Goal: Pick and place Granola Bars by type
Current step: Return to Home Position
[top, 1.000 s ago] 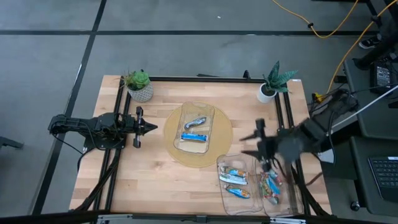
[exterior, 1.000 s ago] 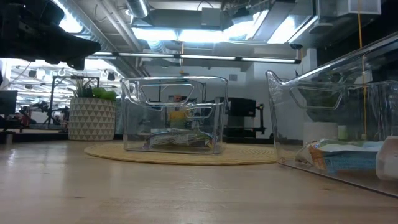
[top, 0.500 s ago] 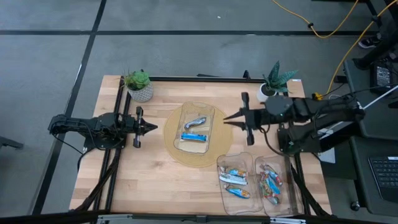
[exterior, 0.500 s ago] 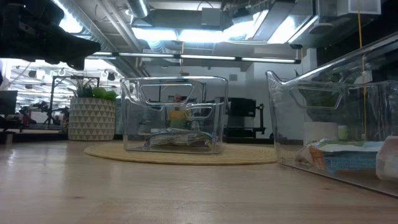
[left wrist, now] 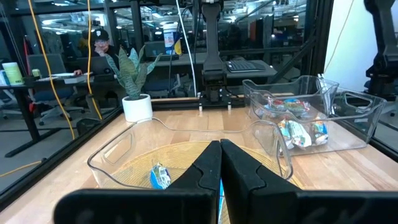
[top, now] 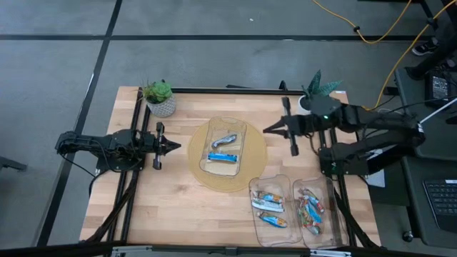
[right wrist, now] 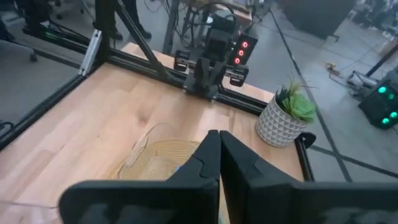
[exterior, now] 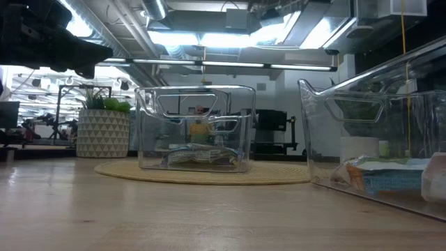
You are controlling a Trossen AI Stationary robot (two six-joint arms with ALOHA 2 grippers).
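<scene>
The sorting looks finished, or very nearly so: no bar lies loose on the table (top: 178,207) in the high view. 2 blue-and-silver bars (top: 223,157) lie in the centre bin (top: 212,130), which stands on the round mat (top: 197,170) in the middle of the table. At the near right edge 2 more clear bins stand side by side. The left bin (top: 253,193) holds 3 blue-and-orange bars (top: 270,203), and the right bin (top: 330,223) holds several reddish bars (top: 310,210), too tangled to count. The right gripper (top: 268,130) hangs over the table just right of the mat, well clear of the near bins, pointing left. Its wrist view shows its fingers (right wrist: 207,158) pressed together with nothing between them. The left gripper (top: 171,146) waits at the left side, pointing right toward the mat, its fingers (left wrist: 207,167) likewise pressed together and empty. Judging by this, all that is left is for the right arm to fold away to its rest pose; no pick seems outstanding.
</scene>
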